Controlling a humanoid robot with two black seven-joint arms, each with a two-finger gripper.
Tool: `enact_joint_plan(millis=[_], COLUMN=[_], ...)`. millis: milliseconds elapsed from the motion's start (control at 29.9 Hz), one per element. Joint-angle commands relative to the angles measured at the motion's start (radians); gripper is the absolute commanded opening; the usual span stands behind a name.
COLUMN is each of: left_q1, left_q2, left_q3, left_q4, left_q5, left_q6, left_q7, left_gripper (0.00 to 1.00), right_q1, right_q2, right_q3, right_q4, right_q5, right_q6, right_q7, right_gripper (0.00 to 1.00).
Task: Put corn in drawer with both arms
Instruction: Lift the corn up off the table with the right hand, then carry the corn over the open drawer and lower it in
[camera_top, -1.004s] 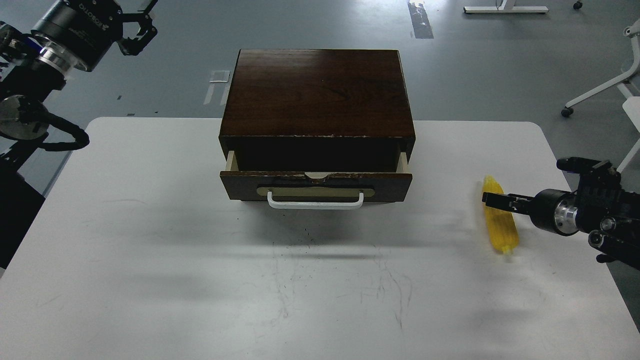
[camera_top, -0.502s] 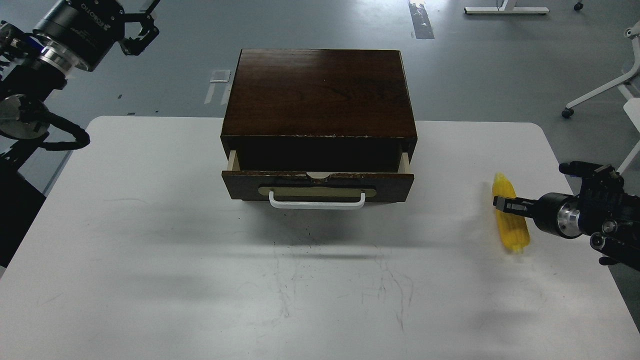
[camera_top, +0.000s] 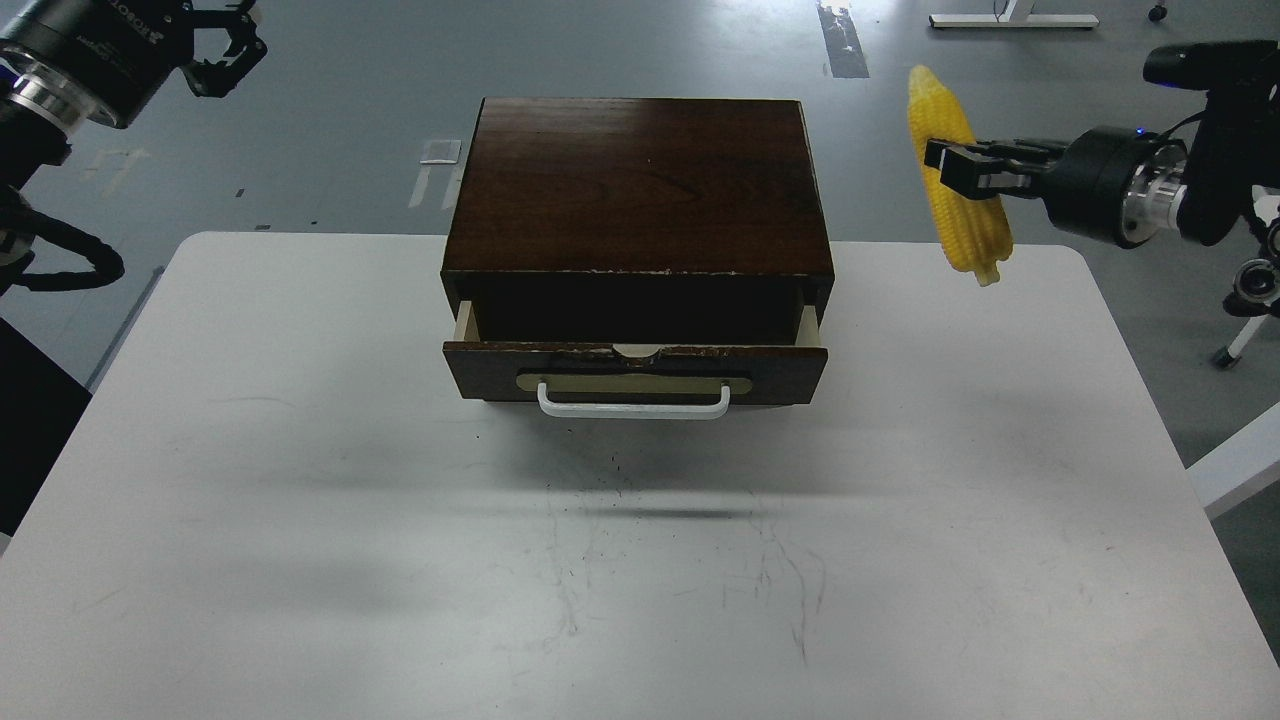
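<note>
- Right gripper (camera_top: 950, 168) clamped on corn (camera_top: 958, 195), cob near upright, held above table (camera_top: 300, 500), right of drawer (camera_top: 634, 372).
- Left gripper (camera_top: 222, 48) spread, holding nothing, raised far left.

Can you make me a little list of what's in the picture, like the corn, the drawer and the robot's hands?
corn: yellow cob, held up in the air, right of the box, stub end down
right tool: shut on the corn
left tool: up at far left, open, holding nothing
drawer: pulled partly open, white handle in front
box: dark brown wood
table: white
</note>
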Motion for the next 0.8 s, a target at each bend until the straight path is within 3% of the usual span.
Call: enact_joint_plan(millis=[0,335,602,770], left_q1=[0.002,0.007,0.005,0.005], left_q2=[-0.005,-0.002,0.003,0.006], left_q3=[0.007,0.005,0.000,0.000], left_q4=[0.000,0.008,0.013,0.013], left_q5=[-0.001,-0.002,-0.010,-0.011], left_q6=[0.000,0.000,0.000,0.000], left_q7=[0.000,-0.006,-0.006,-0.006], left_gripper=[0.98,0.98,0.98,0.98], right_q1=[0.057,0.127,0.093,0.073], right_q2=[0.016,0.235,0.286,0.300], right_q3=[0.005,0.001,-0.005,-0.005], right_q4=[0.066,0.120,0.126,0.132], right_q5=[-0.101,-0.372,-0.595,-0.650], right_q6=[0.000,-0.002,-0.009,-0.012], right_q7=[0.000,0.002,0.060,0.068], right_gripper=[0.02,0.01,0.00,0.00])
